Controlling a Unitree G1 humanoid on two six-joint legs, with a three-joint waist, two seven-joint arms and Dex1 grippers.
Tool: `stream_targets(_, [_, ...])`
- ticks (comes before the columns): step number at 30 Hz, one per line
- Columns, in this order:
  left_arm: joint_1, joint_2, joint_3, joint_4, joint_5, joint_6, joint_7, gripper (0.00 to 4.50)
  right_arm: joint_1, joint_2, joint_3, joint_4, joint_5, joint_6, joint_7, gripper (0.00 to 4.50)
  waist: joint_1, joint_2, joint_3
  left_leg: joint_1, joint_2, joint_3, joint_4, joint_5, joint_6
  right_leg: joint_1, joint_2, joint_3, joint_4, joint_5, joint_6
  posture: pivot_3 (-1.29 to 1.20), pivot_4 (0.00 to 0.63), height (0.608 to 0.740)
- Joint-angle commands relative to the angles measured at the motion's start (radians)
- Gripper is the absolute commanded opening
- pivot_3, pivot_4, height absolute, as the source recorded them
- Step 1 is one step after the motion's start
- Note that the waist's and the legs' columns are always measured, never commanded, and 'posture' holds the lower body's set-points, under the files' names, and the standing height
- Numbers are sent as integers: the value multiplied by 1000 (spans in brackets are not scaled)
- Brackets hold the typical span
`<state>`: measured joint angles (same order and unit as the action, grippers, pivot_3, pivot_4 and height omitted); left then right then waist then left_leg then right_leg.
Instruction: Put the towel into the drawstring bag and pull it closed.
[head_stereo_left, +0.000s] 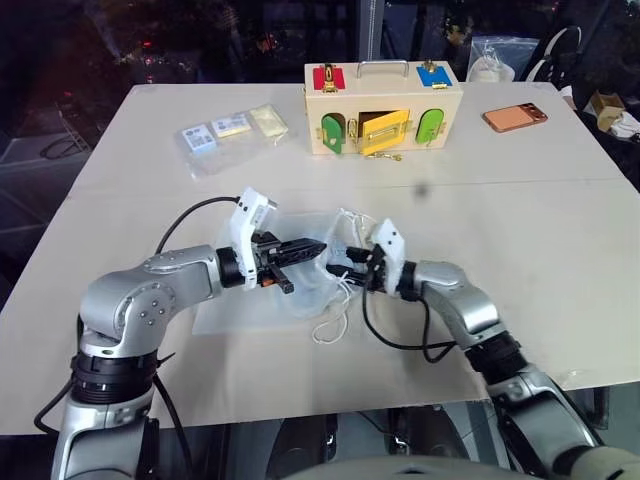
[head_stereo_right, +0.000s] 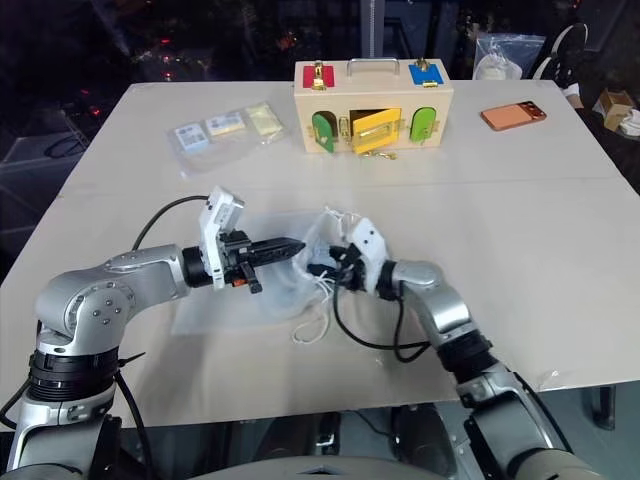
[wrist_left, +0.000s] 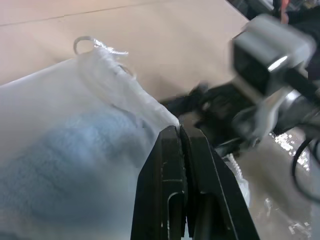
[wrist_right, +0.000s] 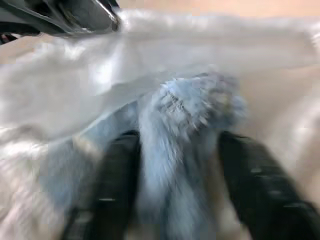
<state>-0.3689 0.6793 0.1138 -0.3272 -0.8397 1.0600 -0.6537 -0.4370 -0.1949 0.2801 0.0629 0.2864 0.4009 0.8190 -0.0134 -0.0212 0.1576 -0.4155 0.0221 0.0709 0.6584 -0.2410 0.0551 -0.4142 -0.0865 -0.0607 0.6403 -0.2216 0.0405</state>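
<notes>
1. Left gripper (head_stereo_left: 312, 247), centre of the head view: its two black fingers are pressed together and pinch the rim of the translucent white mesh drawstring bag (head_stereo_left: 300, 285), holding the mouth raised off the table.

2. Right gripper (wrist_right: 175, 165), just right of centre in the head view, points at the bag mouth. In its wrist view the fingers (wrist_right: 112, 185) stand apart with a fold of the small light blue terry towel (wrist_right: 185, 120) between them. Whether they grip the cloth or merely straddle it cannot be told.

3. Towel location: the left wrist view shows pale blue through the mesh, so most of it appears to lie inside the bag. The fold at the right gripper sits at or just within the mouth.

4. Thin white drawstring cords (head_stereo_left: 330, 320) lie slack on the pale beige table (head_stereo_left: 520, 230), below the bag.

5. Progress, as judged: insertion is nearly complete. Remaining: free the right gripper from the towel, take up the cords, pull the mouth closed. The mouth is open now.

6. Wooden latch box (head_stereo_left: 382, 108), upper centre, stands well apart.
</notes>
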Motion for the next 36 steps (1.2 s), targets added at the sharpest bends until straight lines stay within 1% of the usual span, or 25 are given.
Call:
stream_targets(1, [-15, 35, 10, 20, 29, -50, -51, 0, 24, -59, -38, -208, 109, 101, 63, 2829, -1, 0, 0, 0, 1, 0, 0, 0, 0, 0, 0, -1, 0, 0, 0, 0, 150, 740])
stream_targets(2, [-17, 47, 9, 25, 35, -60, -68, 0, 24, -71, -48, -226, 110, 107, 53, 2829, -3, 0, 0, 1, 1, 0, -1, 0, 0, 0, 0, -1, 0, 0, 0, 0, 150, 740])
stream_targets(4, [-22, 78, 19, 29, 37, -77, -112, 0, -2, -74, -67, -191, 50, 61, -19, 2829, -4, 0, 0, 1, 1, 0, -2, 0, 0, 0, 1, -1, 1, 0, 0, 0, 150, 740])
stream_targets(6, [-25, 116, 34, 35, 38, -100, -164, 0, -54, -76, -50, -62, -91, -34, -135, 2829, -5, 0, 1, 1, 1, 0, -2, 0, -1, -1, 1, -4, 1, -1, -2, 0, 150, 740])
stream_targets(7, [-28, 134, 42, 42, 41, -117, -189, 0, -78, -88, -18, 11, -173, -109, -174, 2829, -4, 1, 1, 2, 1, 0, -2, 1, -1, -1, 1, -4, 1, -2, -3, 0, 150, 740])
stream_targets(8, [-31, 147, 47, 49, 43, -131, -207, 0, -94, -93, 7, 67, -223, -162, -188, 2829, -3, 1, 1, 1, 1, 0, -2, 1, -1, -1, 1, -4, 1, -3, -5, 0, 150, 740])
stream_targets(10, [-32, 182, 50, 57, 53, -168, -262, 0, -134, -61, 22, 188, -273, -223, -234, 2829, 0, 0, 1, 1, 0, 0, -2, 1, -1, -1, 3, -5, 1, -3, -5, 0, 150, 740])
stream_targets(12, [-29, 206, 44, 61, 70, -198, -303, 0, -168, -22, 15, 282, -292, -268, -268, 2829, -3, 0, 1, 0, 0, 1, -2, 1, -1, -2, 4, -4, 0, -3, -5, 0, 150, 740])
stream_targets(13, [-29, 215, 39, 66, 79, -207, -316, 0, -185, 2, 1, 320, -288, -278, -284, 2829, -5, 0, 1, -1, 0, 1, -2, 1, -1, -2, 4, -4, 0, -1, -1, 0, 150, 740])
stream_targets(15, [-32, 222, 32, 76, 104, -225, -321, 0, -217, 34, -19, 383, -294, -316, -315, 2829, -12, 0, 1, 0, 1, 2, -2, 1, -1, -2, 5, -3, 0, -1, -1, 0, 150, 740])
stream_targets(21, [-27, 224, 40, 72, 126, -235, -330, 0, -258, 65, -24, 466, -314, -386, -326, 2829, -9, 0, 2, 0, 1, 1, -3, 1, -1, -2, 5, -4, 0, -1, -1, 0, 150, 740])
stream_targets(24, [-27, 225, 54, 65, 125, -233, -328, 0, -283, 101, -27, 538, -331, -426, -365, 2829, -14, 0, 2, 0, 1, 1, -3, 1, -1, -2, 5, -3, 0, -1, -1, 0, 150, 740])
stream_targets(28, [-23, 237, 72, 65, 130, -229, -326, 0, -268, 98, -43, 503, -321, -427, -345, 2829, -22, 0, 2, 0, 1, 1, -3, 2, -2, -2, 5, -4, 1, -1, -1, 0, 150, 740])
stream_targets(33, [-3, 258, 83, 60, 133, -239, -341, 0, -195, 50, -48, 326, -298, -360, -289, 2829, -21, 1, 2, 0, 1, 0, -3, 2, -2, -1, 5, -4, 1, -1, -1, 0, 150, 740])
stream_targets(36, [-1, 269, 93, 63, 128, -243, -352, 0, -202, 48, -50, 316, -304, -346, -290, 2829, -24, 1, 2, 0, 1, 1, -3, 2, -2, -2, 5, -4, 1, -1, -1, 0, 150, 740])
